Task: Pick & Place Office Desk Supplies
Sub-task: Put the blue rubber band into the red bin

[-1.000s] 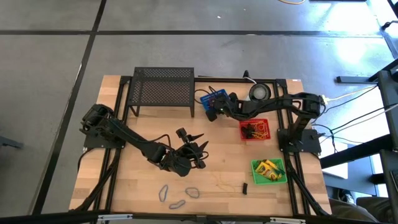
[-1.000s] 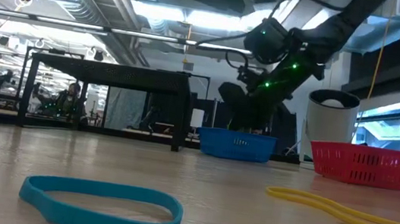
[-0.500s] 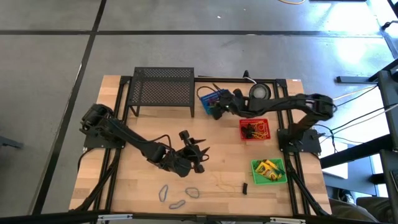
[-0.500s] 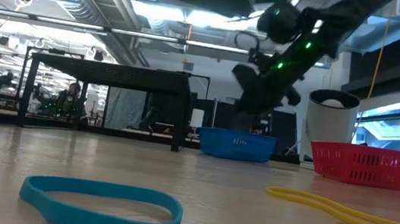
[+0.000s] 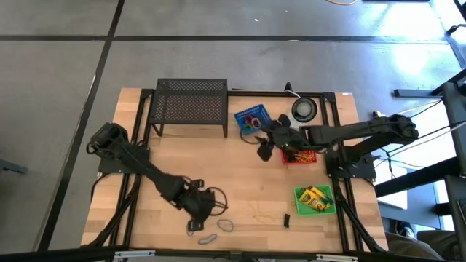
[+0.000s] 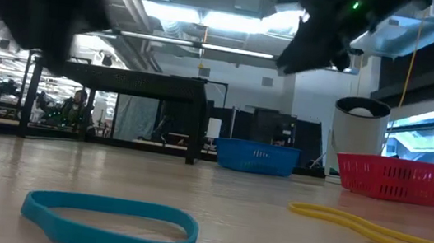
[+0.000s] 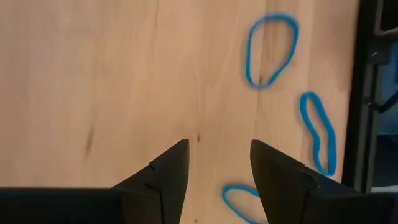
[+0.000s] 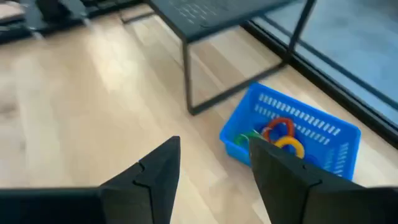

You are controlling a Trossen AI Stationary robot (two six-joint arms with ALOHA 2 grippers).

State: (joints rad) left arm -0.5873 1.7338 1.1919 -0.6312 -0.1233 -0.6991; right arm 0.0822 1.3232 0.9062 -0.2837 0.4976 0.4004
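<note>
Three blue rubber bands lie flat near the table's front edge; the left wrist view shows them as loops. My left gripper hangs open a hand's width above the wood beside them, pointing steeply down. My right gripper is open and holds nothing, raised between the blue basket and the red basket. Red, yellow and green bands lie in the blue basket. A yellow band and a black clip lie on the table.
The black mesh rack stands at the far left-centre and a round disc at the far right. The green basket with yellow-green boxes sits at the near right. Bare wood lies between the arms.
My right gripper has risen from the blue basket and drawn back toward the near edge, leaving the basket uncovered. My left gripper has moved toward the near-left, down toward the blue bands, and tipped from nearly level to pointing steeply down.
</note>
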